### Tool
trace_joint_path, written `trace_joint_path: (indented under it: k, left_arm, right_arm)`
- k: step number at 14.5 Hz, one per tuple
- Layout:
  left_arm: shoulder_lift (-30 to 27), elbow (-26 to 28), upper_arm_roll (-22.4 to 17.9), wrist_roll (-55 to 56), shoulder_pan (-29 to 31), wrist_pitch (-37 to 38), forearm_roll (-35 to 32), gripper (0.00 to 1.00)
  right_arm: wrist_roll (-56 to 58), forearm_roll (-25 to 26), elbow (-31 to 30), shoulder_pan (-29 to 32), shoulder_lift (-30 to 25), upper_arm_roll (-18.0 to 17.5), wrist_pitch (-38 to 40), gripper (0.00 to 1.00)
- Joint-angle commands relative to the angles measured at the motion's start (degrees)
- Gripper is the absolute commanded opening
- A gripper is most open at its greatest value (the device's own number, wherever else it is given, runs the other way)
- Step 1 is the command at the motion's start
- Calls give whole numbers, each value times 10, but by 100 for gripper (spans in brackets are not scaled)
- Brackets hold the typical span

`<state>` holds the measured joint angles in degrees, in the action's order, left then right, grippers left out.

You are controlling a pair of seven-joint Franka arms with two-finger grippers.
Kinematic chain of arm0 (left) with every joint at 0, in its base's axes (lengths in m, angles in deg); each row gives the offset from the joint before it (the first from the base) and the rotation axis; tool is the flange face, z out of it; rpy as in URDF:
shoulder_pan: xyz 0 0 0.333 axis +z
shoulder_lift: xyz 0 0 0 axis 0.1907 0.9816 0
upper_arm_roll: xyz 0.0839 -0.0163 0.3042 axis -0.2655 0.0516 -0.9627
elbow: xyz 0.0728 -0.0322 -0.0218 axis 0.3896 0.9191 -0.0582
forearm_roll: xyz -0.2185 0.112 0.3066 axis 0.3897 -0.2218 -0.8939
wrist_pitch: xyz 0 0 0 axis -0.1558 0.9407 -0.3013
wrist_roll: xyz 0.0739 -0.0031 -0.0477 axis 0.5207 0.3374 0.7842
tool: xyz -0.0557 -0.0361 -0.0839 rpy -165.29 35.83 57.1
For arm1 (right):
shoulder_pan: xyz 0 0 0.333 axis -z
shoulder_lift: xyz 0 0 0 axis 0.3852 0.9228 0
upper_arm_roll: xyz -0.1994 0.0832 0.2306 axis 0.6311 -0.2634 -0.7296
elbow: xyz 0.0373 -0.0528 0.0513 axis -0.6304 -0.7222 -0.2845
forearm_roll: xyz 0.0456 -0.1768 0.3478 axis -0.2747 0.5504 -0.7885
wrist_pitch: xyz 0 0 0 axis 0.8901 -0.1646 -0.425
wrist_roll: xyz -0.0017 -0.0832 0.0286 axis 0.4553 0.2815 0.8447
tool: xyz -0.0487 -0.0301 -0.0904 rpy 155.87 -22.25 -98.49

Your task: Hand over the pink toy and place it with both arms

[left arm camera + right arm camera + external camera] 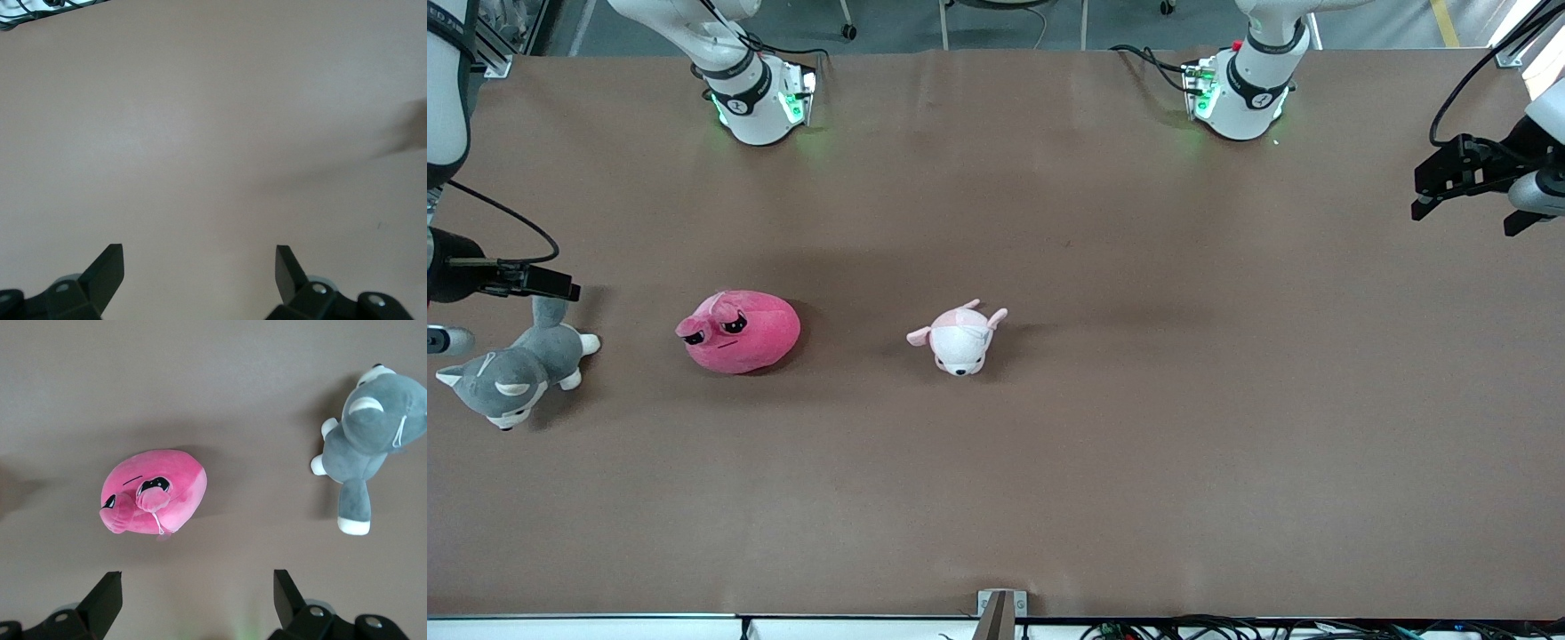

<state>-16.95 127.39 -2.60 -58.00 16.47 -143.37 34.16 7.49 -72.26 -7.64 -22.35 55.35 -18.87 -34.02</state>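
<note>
Pink toy (pixel 738 331) lies on the worktop (pixel 1138 444), toward my right arm's end, between husky plush (pixel 511 373) and puppy plush (pixel 960 338). My right claw (pixel 197 593) hangs spread wide, empty, above husky's tail. My left claw (pixel 199 267) waits, gaping, over bare worktop.

The pink toy (pixel 740 331) is hot pink with black eyes and a thin dark mouth line. The puppy plush (pixel 959 338) is white with pale pink ears and back. The husky plush (pixel 516 369) is grey with white paws, muzzle and ear linings. The worktop (pixel 1138 400) is plain brown. Both arms are white with black bands, and each claw is black.
</note>
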Motion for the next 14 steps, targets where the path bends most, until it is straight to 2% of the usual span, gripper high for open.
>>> trace_joint_path:
  k: [1, 9, 14]
  left_arm:
    - [4, -10, 5, -1, 2, 0, -8, 100]
    - [4, -10, 5, 3, 2, 0, -3, 100]
    - [4, -10, 6, 30, 0, 1, -3, 100]
  right_arm:
    - [-26, -8, -62, -1, -66, -2, -8, 100]
    - [-22, -5, -115, -9, -156, -2, -6, 100]
    - [-22, -5, -118, -7, -183, -2, 6, 100]
